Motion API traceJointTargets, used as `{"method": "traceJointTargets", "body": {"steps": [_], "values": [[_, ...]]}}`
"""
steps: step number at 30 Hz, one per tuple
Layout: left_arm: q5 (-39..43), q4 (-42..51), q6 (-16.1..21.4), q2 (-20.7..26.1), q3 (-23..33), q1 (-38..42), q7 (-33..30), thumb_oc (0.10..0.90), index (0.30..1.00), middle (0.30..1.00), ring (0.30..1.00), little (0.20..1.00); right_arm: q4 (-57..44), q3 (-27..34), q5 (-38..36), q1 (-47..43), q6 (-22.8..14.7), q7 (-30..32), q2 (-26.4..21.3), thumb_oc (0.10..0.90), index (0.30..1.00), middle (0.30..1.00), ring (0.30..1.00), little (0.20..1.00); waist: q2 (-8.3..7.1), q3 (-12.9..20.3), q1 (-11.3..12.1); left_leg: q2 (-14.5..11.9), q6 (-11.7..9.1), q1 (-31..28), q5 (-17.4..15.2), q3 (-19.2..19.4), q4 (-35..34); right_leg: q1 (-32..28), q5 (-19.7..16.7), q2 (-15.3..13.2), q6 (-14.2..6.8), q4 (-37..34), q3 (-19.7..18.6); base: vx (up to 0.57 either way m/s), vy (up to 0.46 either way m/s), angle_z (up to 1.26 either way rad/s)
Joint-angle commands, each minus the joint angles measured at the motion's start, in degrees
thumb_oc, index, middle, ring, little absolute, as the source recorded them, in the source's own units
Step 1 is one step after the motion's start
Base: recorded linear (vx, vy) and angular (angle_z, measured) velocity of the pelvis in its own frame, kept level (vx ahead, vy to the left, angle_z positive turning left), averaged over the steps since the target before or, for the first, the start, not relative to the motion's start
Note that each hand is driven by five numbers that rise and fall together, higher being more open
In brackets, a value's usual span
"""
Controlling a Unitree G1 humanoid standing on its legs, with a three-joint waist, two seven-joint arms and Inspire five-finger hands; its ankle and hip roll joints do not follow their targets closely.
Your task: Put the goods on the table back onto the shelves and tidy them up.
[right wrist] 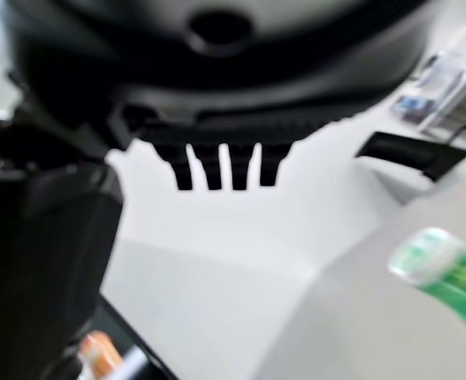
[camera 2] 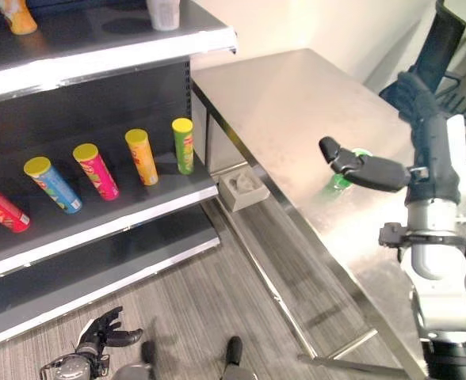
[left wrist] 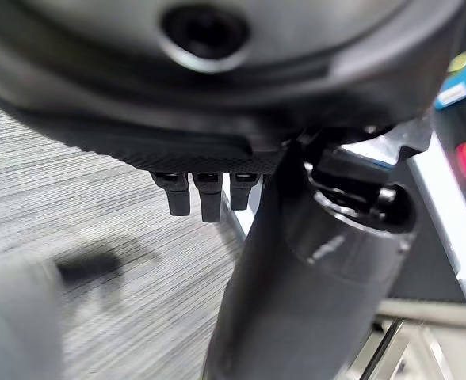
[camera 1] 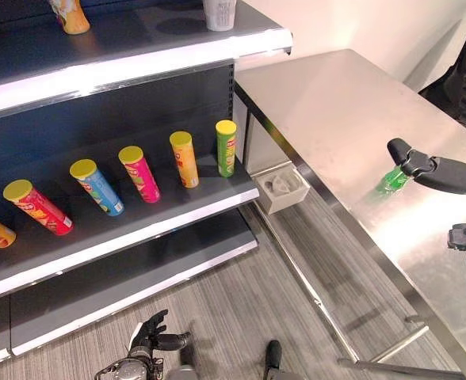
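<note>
One green can (camera 1: 392, 180) stands on the steel tabletop (camera 1: 336, 103), just beyond the right hand (camera 2: 368, 170), whose fingers (right wrist: 217, 166) are straight and empty. Six cans on the middle shelf (camera 1: 138, 229). Left hand (camera 1: 150, 340) low over grey floor (camera 1: 257, 301), fingers loosely spread.

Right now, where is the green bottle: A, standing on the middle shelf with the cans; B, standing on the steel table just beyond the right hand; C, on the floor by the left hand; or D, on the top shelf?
B: the green bottle stands on the steel table, just past the fingers of the right hand, which reaches toward it with straight fingers.
</note>
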State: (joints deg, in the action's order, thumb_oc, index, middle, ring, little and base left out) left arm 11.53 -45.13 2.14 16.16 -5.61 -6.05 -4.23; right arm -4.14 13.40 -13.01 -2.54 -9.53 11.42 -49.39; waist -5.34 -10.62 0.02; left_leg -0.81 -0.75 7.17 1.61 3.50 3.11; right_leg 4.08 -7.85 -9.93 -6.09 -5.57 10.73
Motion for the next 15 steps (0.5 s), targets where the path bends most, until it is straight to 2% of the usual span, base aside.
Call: {"method": "traceJointTargets", "body": {"steps": [1, 4, 9, 15], "values": [[-1.84, 2.73, 3.56, 3.86, -0.48, 2.96, 0.59, 0.8, 0.9, 0.9, 0.9, 0.9, 0.6, 5.26, -0.61, -7.2, -4.37, 1.82, -3.69, 0.8, 0.9, 0.9, 0.9, 0.9, -1.11, 1.19, -0.68, -5.81, -5.17, -1.23, -1.51, 3.43, 1.45, -6.34, 5.59, 2.21, -2.72, 1.01, 3.72, 0.08, 0.058, 0.04], [-1.97, 1.75, 3.48, 4.07, -0.06, 2.52, 0.73, 0.8, 0.9, 0.9, 0.9, 0.9, 2.37, 6.07, -0.26, -5.77, -3.55, 1.83, -3.21, 0.8, 0.9, 0.9, 0.9, 0.9, -1.01, 1.72, -1.71, -6.01, -4.69, -3.69, -1.64, 5.62, -0.61, -5.82, 5.36, 2.18, -2.96, 1.32, 1.66, 0.13, 0.104, -0.28], [-2.09, 1.11, 3.39, 4.16, 0.57, 1.57, 1.15, 0.8, 0.9, 0.9, 0.9, 0.9, 4.71, 7.95, 2.78, -2.76, -2.1, 2.98, -2.1, 0.8, 0.9, 0.9, 0.9, 0.9, -0.92, 1.93, -2.11, -6.11, -4.35, -6.02, -1.82, 7.74, -2.56, -5.49, 5.12, 1.9, -3.4, 1.48, 0.28, 0.09, 0.064, -0.28], [-2.56, 1.03, 3.18, 4.26, 0.25, 1.03, 1.56, 0.8, 0.9, 0.9, 0.9, 0.9, 9.01, 9.63, 4.54, -0.47, -0.59, 4.4, -1.33, 0.8, 0.9, 0.9, 0.9, 0.9, -0.73, 1.86, -2.31, -5.73, -4.1, -6.81, -1.61, 8.19, -4.3, -4.94, 4.84, 1.53, -3.94, 1.22, 0.19, 0.06, 0.033, -0.09]]}}
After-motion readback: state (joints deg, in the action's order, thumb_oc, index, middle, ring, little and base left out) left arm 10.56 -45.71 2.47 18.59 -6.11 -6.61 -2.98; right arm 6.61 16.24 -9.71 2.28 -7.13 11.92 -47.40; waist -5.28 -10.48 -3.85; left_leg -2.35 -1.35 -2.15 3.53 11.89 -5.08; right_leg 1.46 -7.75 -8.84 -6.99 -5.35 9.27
